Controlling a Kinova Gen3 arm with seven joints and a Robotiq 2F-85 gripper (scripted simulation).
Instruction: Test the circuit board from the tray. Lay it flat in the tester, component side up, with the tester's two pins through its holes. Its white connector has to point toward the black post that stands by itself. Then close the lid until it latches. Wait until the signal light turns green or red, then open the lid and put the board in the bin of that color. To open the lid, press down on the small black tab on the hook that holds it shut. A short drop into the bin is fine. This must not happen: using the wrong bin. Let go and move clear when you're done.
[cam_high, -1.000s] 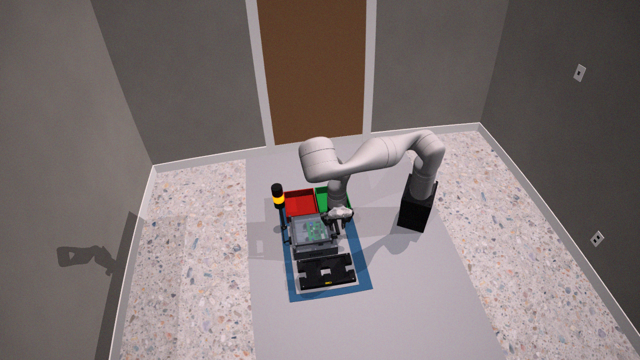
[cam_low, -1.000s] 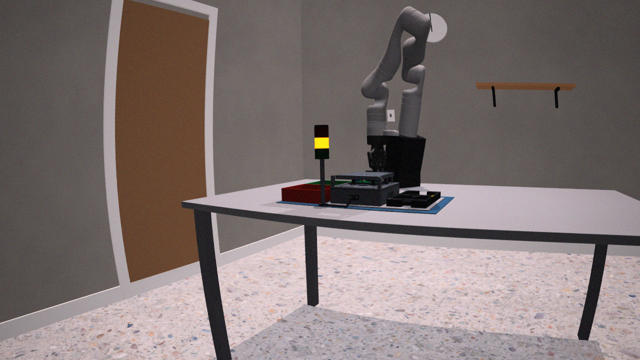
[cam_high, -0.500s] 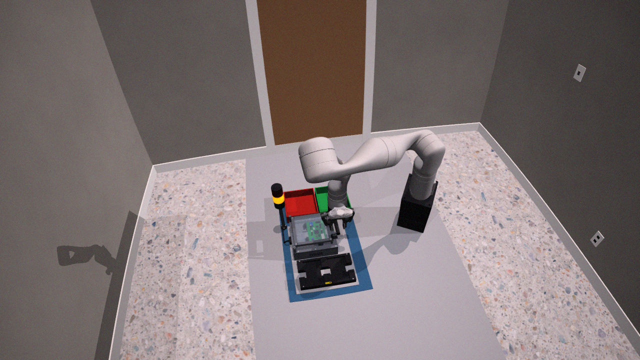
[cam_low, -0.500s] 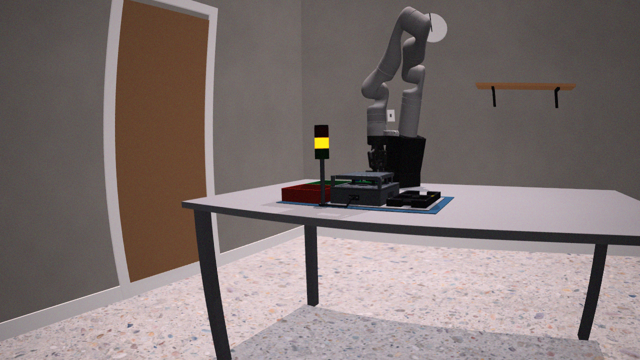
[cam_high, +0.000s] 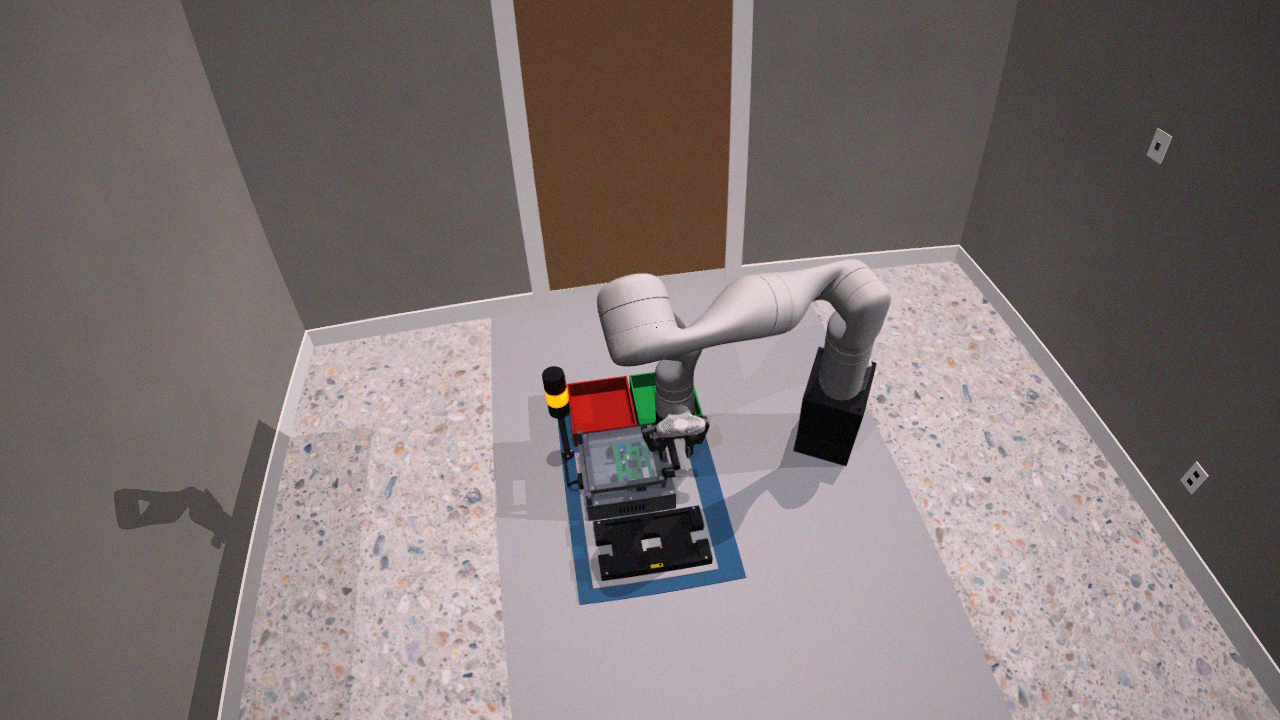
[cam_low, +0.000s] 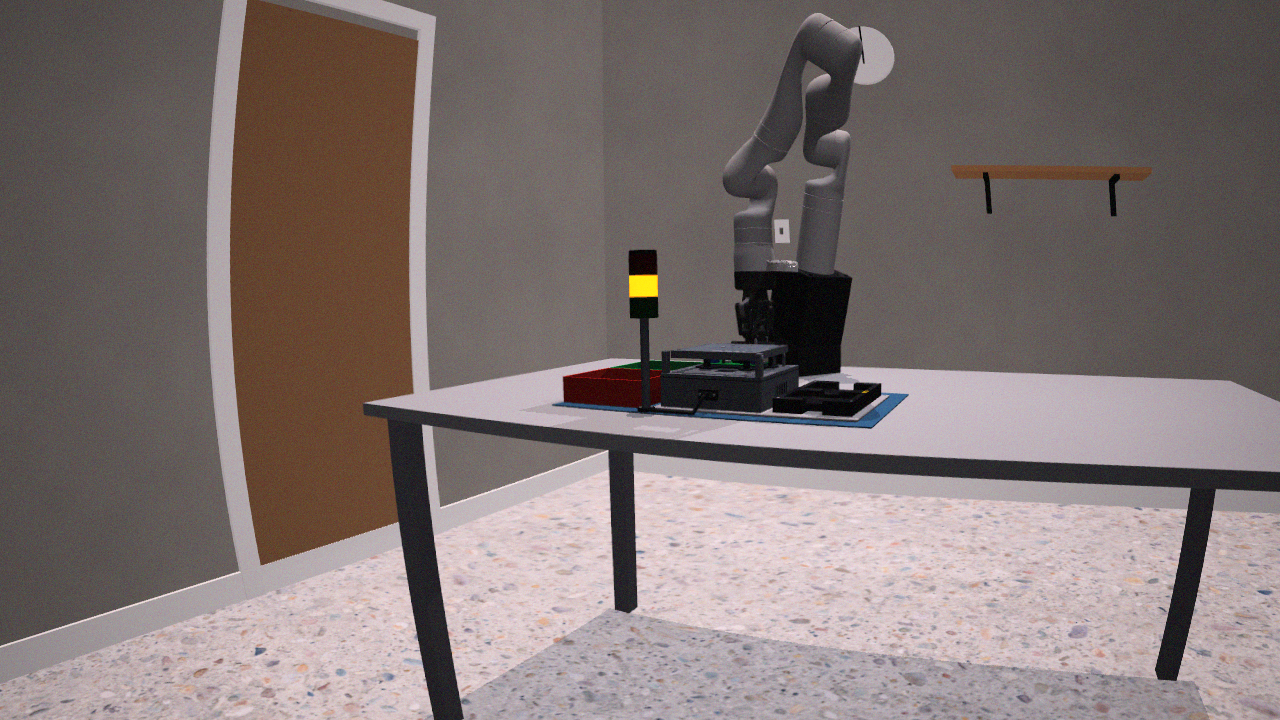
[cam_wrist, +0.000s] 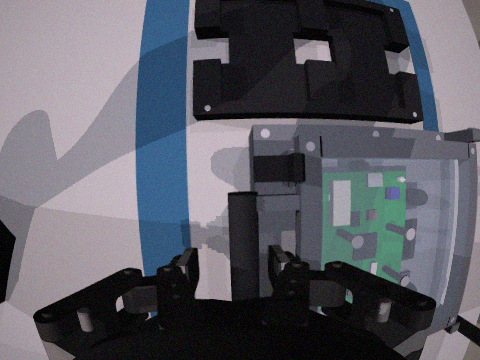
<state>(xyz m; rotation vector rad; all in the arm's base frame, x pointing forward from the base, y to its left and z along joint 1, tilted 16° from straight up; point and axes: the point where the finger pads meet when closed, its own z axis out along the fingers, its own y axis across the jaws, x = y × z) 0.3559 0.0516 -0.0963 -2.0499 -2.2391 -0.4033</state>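
The green board lies component side up in the tester under the clear lid, which is down. Its white connector is on the side toward my gripper. Whether the pins pass through its holes I cannot tell. A black hook piece reaches over the lid's edge. The signal light glows yellow. My gripper is partly open beside the lid, its fingers on either side of a dark bar with gaps to both.
The black tray is empty, beside the tester on the blue-edged mat. The red bin and green bin stand on the tester's other side. The light's pole stands beside the tester.
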